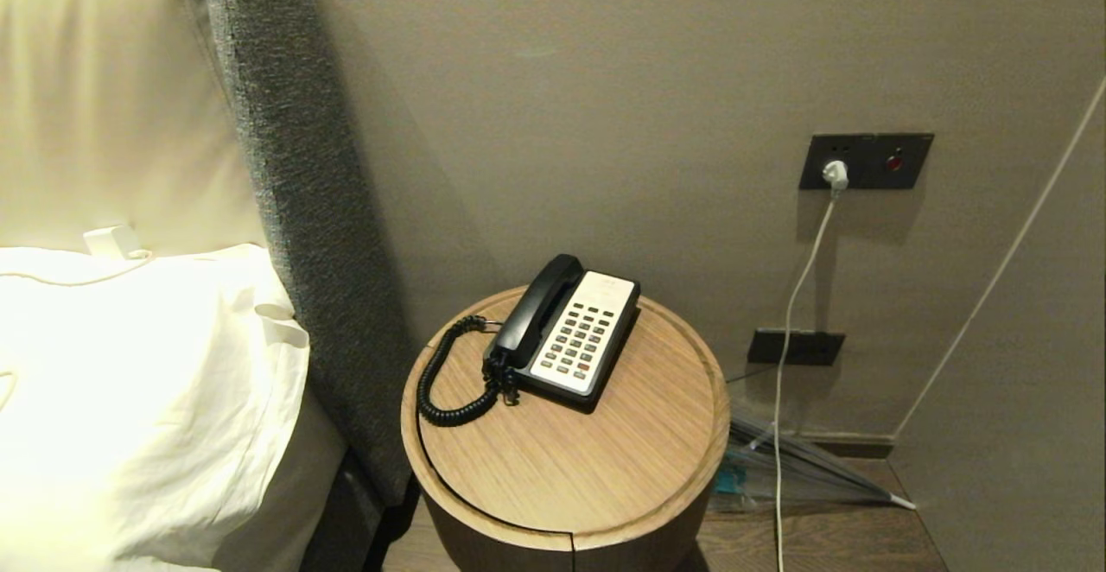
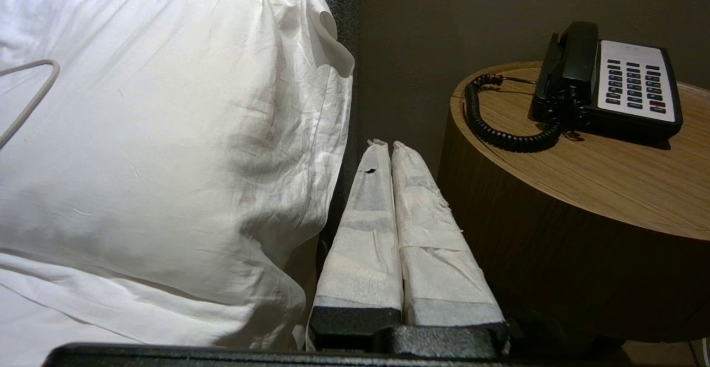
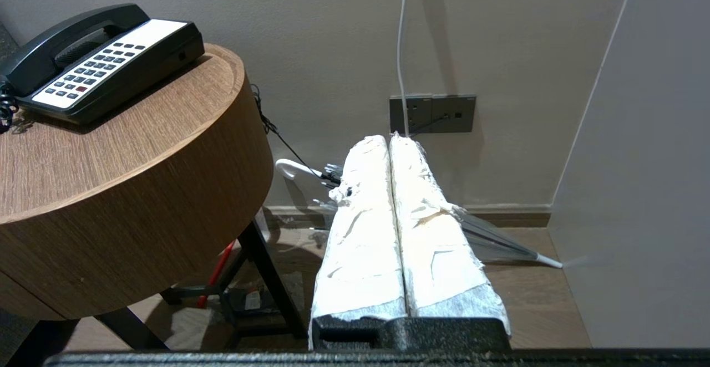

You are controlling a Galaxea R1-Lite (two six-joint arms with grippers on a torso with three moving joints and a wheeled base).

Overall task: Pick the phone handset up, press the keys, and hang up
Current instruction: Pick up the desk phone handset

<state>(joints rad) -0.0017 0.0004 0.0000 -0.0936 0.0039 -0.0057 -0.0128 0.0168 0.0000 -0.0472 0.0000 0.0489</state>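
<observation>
Phone handset (image 1: 537,311) cradled on phone base (image 1: 581,340), on round wooden surface (image 1: 605,460). Left gripper (image 2: 386,146) and right gripper (image 3: 388,139) flank surface below its top, fingers together, empty.

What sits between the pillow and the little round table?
The grey upholstered headboard edge stands between pillow and round table, shown in the head view.

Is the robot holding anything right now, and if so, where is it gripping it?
Nothing. The left gripper and right gripper are both shut and empty, below the table; the phone handset lies on its base.
</observation>
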